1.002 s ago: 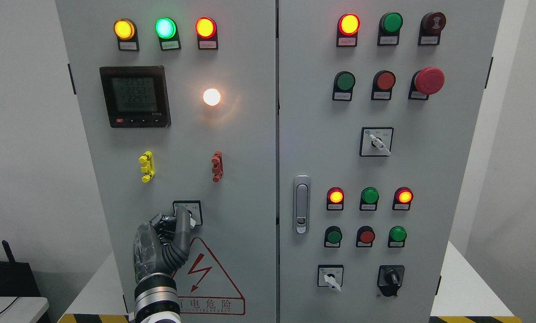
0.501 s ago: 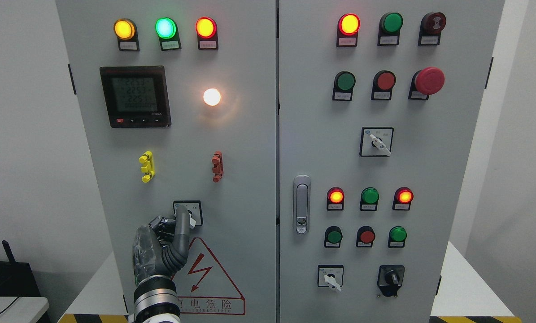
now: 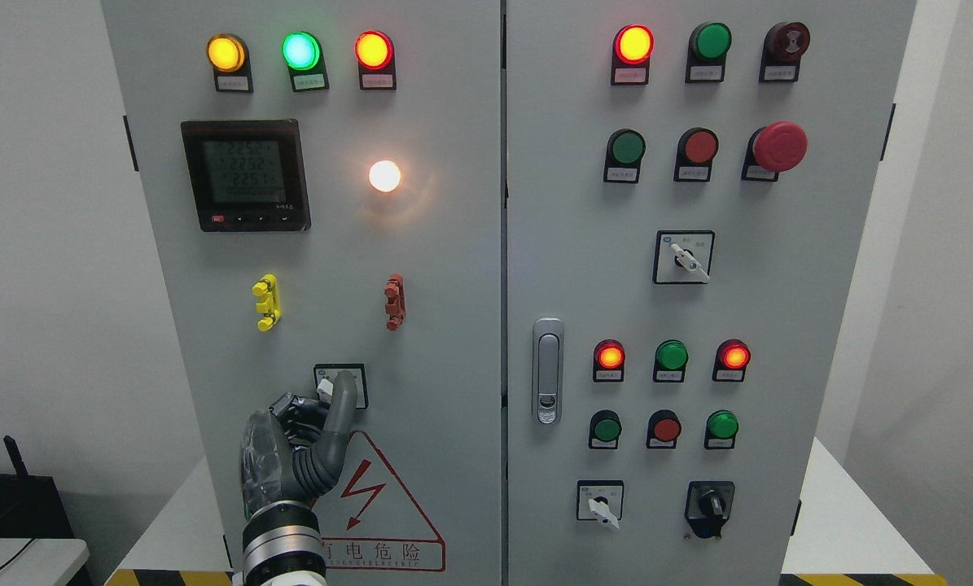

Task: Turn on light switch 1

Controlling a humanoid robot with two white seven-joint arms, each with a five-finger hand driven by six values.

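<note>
Low on the left cabinet door (image 3: 209, 285), a small square rotary switch (image 3: 359, 375) sits just above the red lightning warning triangle. My left hand (image 3: 322, 400) rises from the bottom edge in front of it. One long finger is stretched up across the switch and hides part of its knob, so I cannot read which way the knob points. The other fingers (image 3: 292, 407) are curled in beside it, left of the switch. Higher on the same door a round white lamp (image 3: 384, 176) glows. The right arm is out of view.
The left door also carries a meter display (image 3: 246, 175), a yellow clip (image 3: 266, 302), a red clip (image 3: 394, 302) and three lit lamps on top. The right door has a handle (image 3: 547, 370), many buttons, three more rotary switches and a red mushroom stop button (image 3: 782, 146).
The stretched finger has swung a little to the right across the switch, now covering the part of the knob that showed beside it before. The white lamp glows throughout.
</note>
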